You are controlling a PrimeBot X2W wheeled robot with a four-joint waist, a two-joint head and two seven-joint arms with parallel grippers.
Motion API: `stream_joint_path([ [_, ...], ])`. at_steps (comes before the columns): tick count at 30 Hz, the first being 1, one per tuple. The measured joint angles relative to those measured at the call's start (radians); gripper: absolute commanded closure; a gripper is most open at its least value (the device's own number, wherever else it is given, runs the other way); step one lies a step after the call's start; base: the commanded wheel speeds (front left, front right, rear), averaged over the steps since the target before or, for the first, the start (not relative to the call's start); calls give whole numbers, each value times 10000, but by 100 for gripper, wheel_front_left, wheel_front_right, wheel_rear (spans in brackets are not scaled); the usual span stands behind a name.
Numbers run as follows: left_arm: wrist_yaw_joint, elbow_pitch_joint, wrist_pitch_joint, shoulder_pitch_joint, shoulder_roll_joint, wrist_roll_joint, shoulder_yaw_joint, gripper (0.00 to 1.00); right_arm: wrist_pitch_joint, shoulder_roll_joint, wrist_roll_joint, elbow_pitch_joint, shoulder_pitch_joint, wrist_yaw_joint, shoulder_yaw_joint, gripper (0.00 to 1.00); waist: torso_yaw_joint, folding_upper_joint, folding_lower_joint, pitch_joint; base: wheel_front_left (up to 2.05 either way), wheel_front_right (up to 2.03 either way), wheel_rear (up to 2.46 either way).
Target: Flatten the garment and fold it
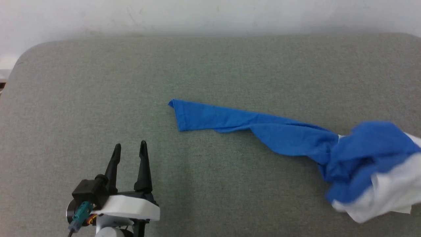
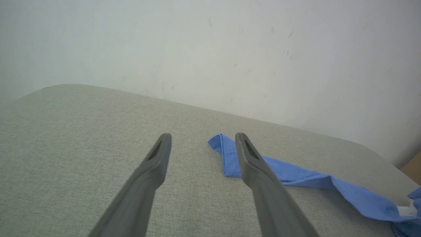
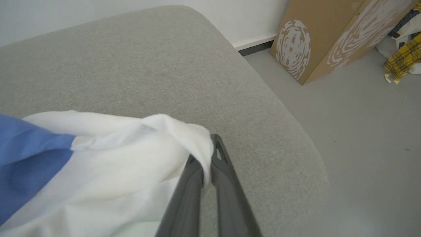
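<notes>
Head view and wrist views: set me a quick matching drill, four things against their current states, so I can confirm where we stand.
Things:
1. left gripper
2. right gripper
3. blue sleeve
4. cardboard box

States:
A. standing on the floor
B. shut on the garment, at its white edge
C. open, holding nothing
D. stretched out over the grey surface

Pairs: 1-C, 2-B, 3-D, 4-A.

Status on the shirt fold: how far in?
Done: nothing yet; the garment is bunched at the right of the grey surface, one blue sleeve trailing left. In hand: the right tool pinches its white cloth; the left tool is open, clear of it. Left: flattening, then every fold.
</notes>
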Motion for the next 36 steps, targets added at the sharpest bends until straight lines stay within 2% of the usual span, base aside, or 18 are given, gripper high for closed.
stream_joint_path([
  [3,-4,21,0,-3,2,81,79,0,-267,205,-257,535,279,0,-752,100,-100,0,0,-1,0,0,0],
  [4,-6,33,0,-3,2,98,104,0,-372,282,-336,673,315,0,-848,84,-133,0,0,-5,0,0,0],
  [5,-13,42,0,-3,0,104,121,0,-506,362,-384,800,328,0,-882,52,-165,0,0,-10,0,0,0],
  [6,-17,54,0,-3,0,138,138,0,-686,477,-387,899,327,-2,-872,0,-195,0,0,-17,0,0,0],
  [13,-90,157,0,11,0,169,205,0,-2688,978,-253,569,485,0,-433,0,-331,0,0,-242,0,0,0],
  [19,-123,222,0,224,2,169,255,0,-4052,1398,-38,-978,1397,-8,541,0,-449,0,0,-634,0,0,0],
  [23,-257,324,0,298,2,316,104,0,-4253,1814,-40,-2445,2009,-10,1651,0,-622,0,-1,-849,0,0,0],
  [28,-495,767,0,14,4,520,-569,0,-4084,2096,-184,-4121,2718,-10,3152,0,-853,0,-1,-965,0,0,0],
  [36,-779,2546,215,-1981,-2,698,-1824,0,-3707,2236,-249,-5753,2983,-10,5148,0,-1274,0,0,-646,0,0,0],
])
